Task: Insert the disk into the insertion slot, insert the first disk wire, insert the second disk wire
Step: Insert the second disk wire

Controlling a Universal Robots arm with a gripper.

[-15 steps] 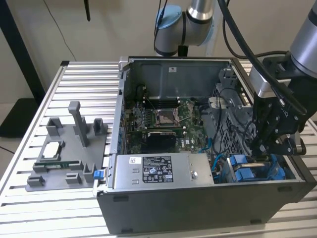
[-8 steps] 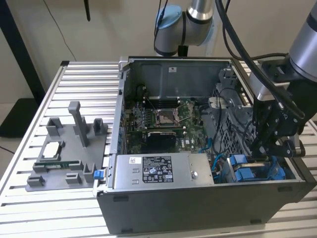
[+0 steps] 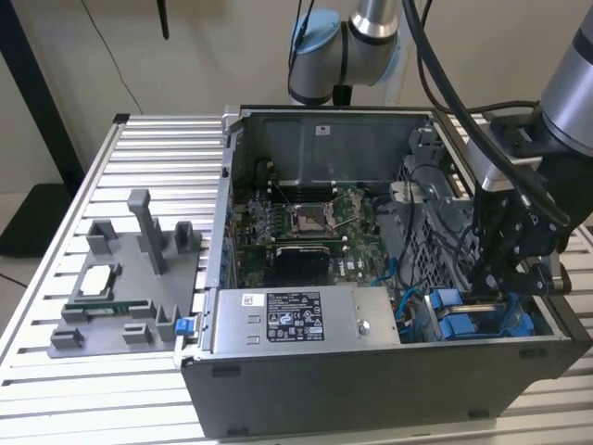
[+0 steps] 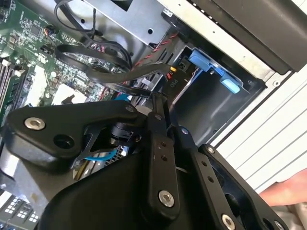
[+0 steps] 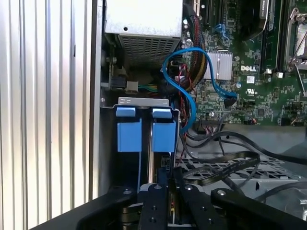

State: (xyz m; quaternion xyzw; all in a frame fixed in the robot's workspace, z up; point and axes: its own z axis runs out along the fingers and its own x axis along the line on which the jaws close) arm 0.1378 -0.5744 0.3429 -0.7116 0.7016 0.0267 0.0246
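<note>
I see the gripper down inside the case, just above the blue drive bay. Its fingers sit nearly closed on something thin. I can't tell what.

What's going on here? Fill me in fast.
A robot arm is working inside an open computer case that lies on a slatted table. Its gripper is down in the drive bay at the exterior view's right, just above two blue tabs that sit side by side in the bay. Loose black cables lie right beside it. I cannot tell whether any wire is plugged in.
</note>
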